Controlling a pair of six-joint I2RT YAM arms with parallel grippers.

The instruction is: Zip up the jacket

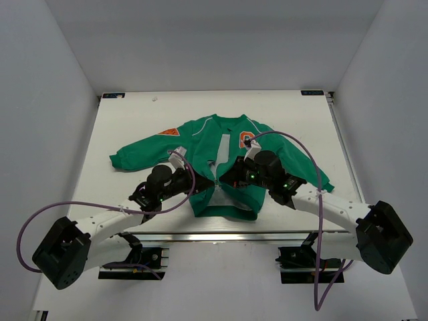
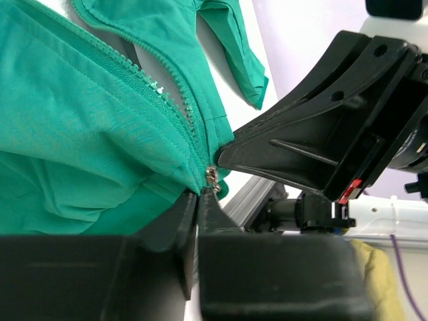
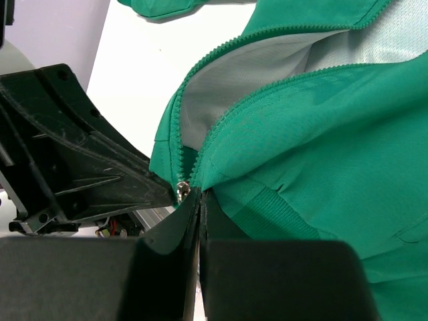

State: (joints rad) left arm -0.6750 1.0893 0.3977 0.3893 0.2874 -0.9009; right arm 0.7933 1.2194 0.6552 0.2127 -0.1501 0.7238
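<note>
The green jacket (image 1: 200, 144) lies flat on the white table (image 1: 134, 114), collar away from me, with its orange G (image 1: 245, 139) and orange sleeve patch (image 1: 170, 132) showing. Its front is open and pale grey lining (image 1: 215, 164) shows. My left gripper (image 1: 202, 182) and right gripper (image 1: 227, 179) meet at the zip's lower end. In the left wrist view my left gripper (image 2: 199, 192) is shut on the jacket (image 2: 80, 120) just below the metal slider (image 2: 211, 177). In the right wrist view my right gripper (image 3: 200, 195) is shut on the jacket (image 3: 321, 134) beside the slider (image 3: 181, 191).
An aluminium rail (image 1: 221, 237) runs along the table's near edge just under the jacket's hem. Purple cables (image 1: 87, 204) loop from both arms. White walls close in the table on the left, the right and the back.
</note>
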